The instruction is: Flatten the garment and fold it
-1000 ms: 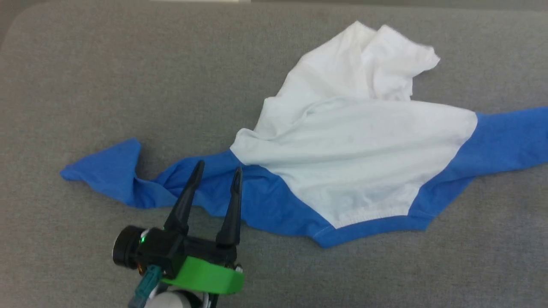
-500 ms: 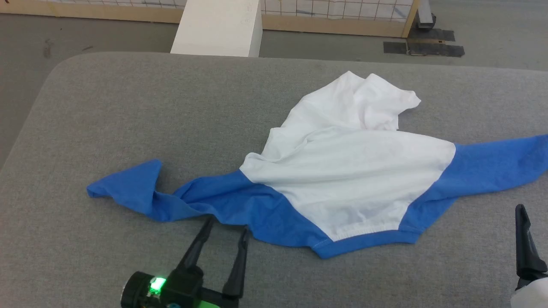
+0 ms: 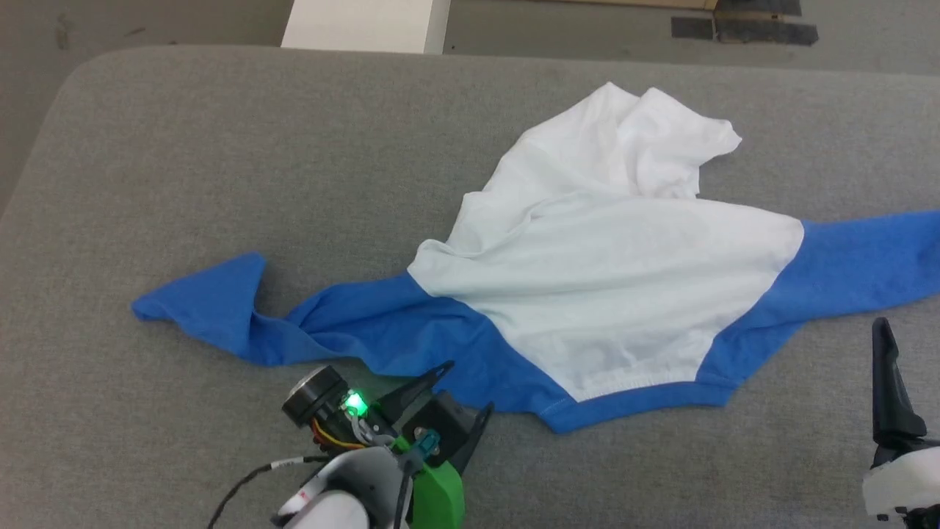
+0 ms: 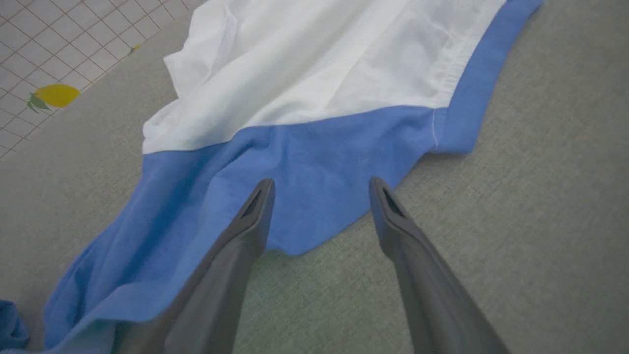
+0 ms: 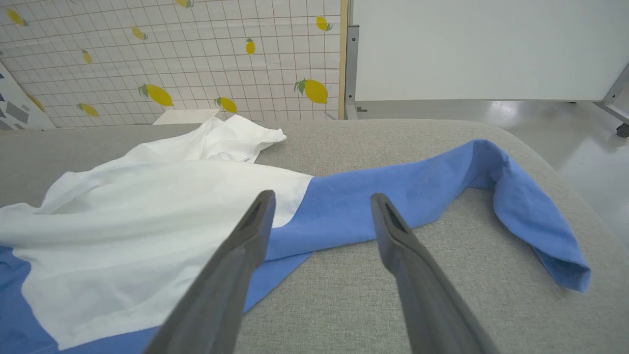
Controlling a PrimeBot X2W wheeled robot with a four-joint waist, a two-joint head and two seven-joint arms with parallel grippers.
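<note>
Crumpled shirt lies spread on the grey worktop, with the white body bunched at the far side, a blue sleeve trailing out to each side and blue trim along the near edge. At the shirt's near left edge, left gripper has its fingers wide and empty, tips over the blue cloth; contact can't be told. Just near of the shirt's right sleeve, right gripper also has wide fingers, holding nothing.

Grey padded table; lemon-print wall behind.
</note>
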